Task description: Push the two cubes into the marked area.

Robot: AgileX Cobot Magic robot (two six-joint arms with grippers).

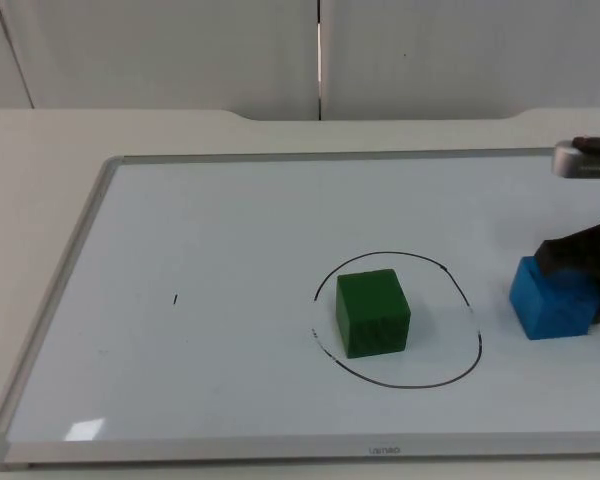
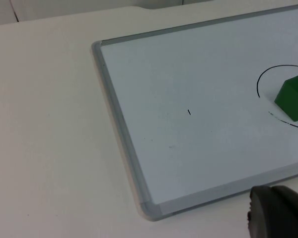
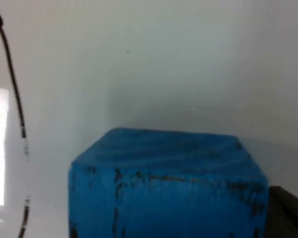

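Observation:
A green cube stands inside the black circle drawn on the whiteboard. A blue cube sits just outside the circle, on its right. My right gripper is pressed against the blue cube's far right side, low over the board. In the right wrist view the blue cube is very close, and a stretch of the circle line lies beyond it. My left gripper waits off the board near its front left corner.
The whiteboard's grey frame runs around the work area on the white table. A small black mark sits on the board's left half. The grey partition wall closes off the back.

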